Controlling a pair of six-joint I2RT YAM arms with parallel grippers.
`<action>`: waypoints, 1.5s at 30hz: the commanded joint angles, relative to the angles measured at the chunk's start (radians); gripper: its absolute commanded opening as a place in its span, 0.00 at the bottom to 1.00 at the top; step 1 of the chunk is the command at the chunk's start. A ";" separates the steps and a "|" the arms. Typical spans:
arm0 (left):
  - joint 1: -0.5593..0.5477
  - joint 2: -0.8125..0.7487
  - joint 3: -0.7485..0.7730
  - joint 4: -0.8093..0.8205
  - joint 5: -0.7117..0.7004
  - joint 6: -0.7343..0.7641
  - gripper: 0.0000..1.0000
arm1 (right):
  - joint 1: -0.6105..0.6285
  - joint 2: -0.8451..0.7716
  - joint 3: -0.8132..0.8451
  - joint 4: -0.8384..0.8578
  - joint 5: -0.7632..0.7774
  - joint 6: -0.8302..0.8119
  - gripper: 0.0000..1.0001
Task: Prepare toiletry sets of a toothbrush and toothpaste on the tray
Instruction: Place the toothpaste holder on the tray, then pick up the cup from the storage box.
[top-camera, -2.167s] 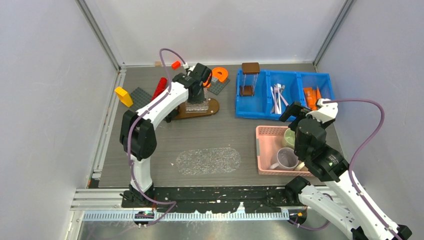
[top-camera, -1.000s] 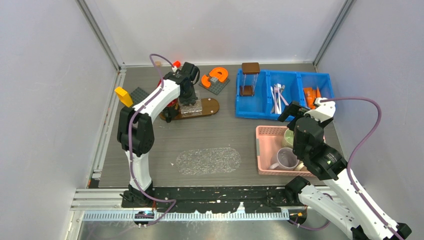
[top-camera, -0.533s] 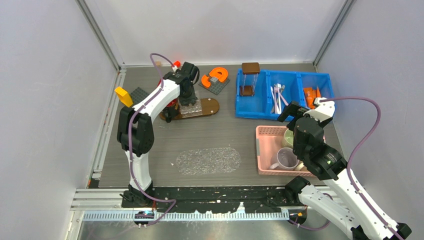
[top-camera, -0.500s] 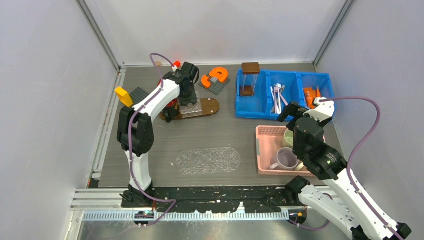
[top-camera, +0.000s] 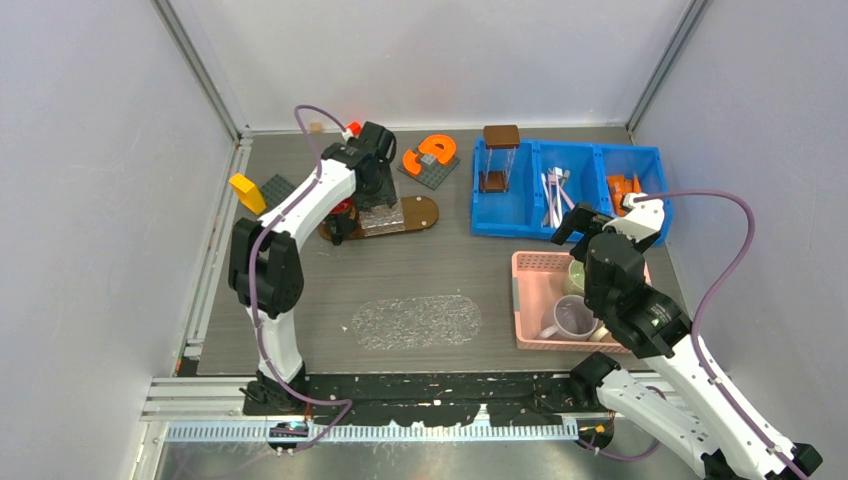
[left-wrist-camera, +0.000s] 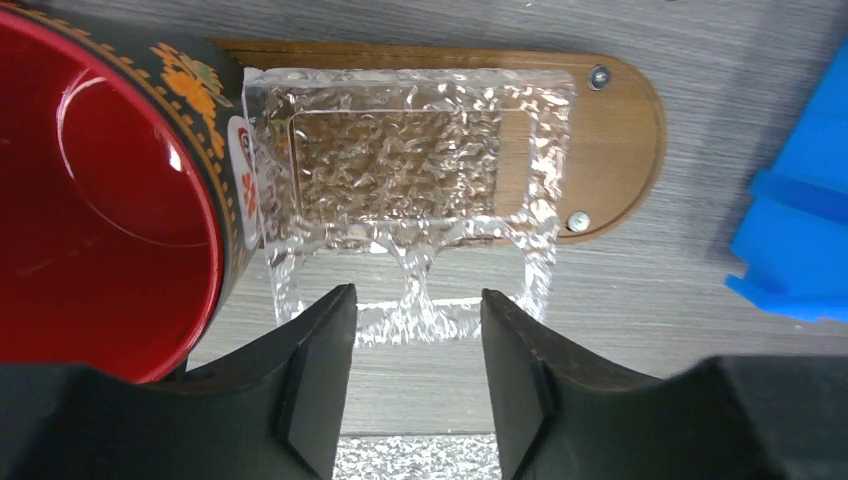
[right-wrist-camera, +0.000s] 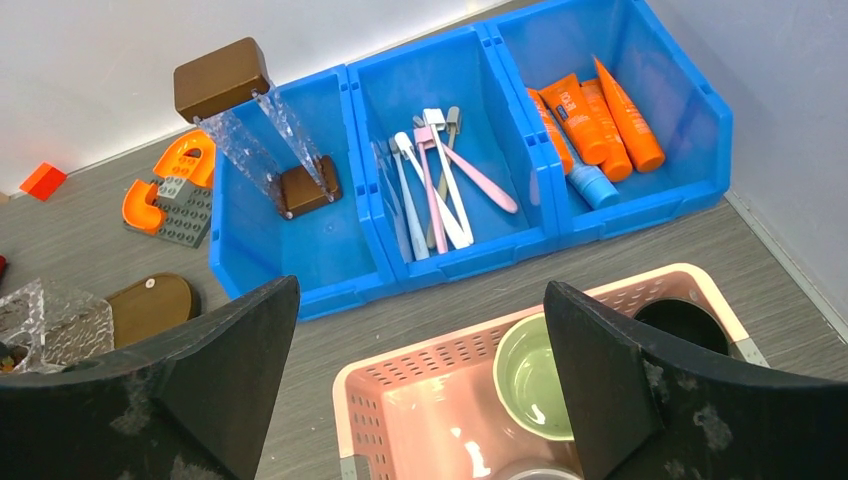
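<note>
Left tool (left-wrist-camera: 417, 298): fingers half apart, one on each side of near edge of clear tray (left-wrist-camera: 400, 170), not pinching it. Tray sits on wooden board (left-wrist-camera: 620, 130), just beside red cup (left-wrist-camera: 100, 200) at left of wrist view. Tray holds nothing yet; guess: sets go here.

Right tool (right-wrist-camera: 420, 288): wide, holding nothing, above pink basket (right-wrist-camera: 400, 420), facing blue bins (right-wrist-camera: 300, 260). Toothbrush (right-wrist-camera: 430, 175) pile in middle bin. Toothpaste (right-wrist-camera: 590, 105) in right bin, upper right of frame. Guess: right tool points there, ready for first pick.
</note>
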 joint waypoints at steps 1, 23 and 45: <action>-0.013 -0.145 -0.005 0.012 0.026 0.001 0.54 | 0.001 0.013 0.034 0.017 -0.007 -0.010 1.00; -0.016 -0.894 -0.383 0.115 -0.042 0.320 1.00 | -0.073 0.399 0.392 -0.361 -0.271 0.120 1.00; -0.027 -1.303 -0.702 0.289 -0.154 0.388 1.00 | -0.385 0.565 0.397 -0.440 -0.469 0.216 0.93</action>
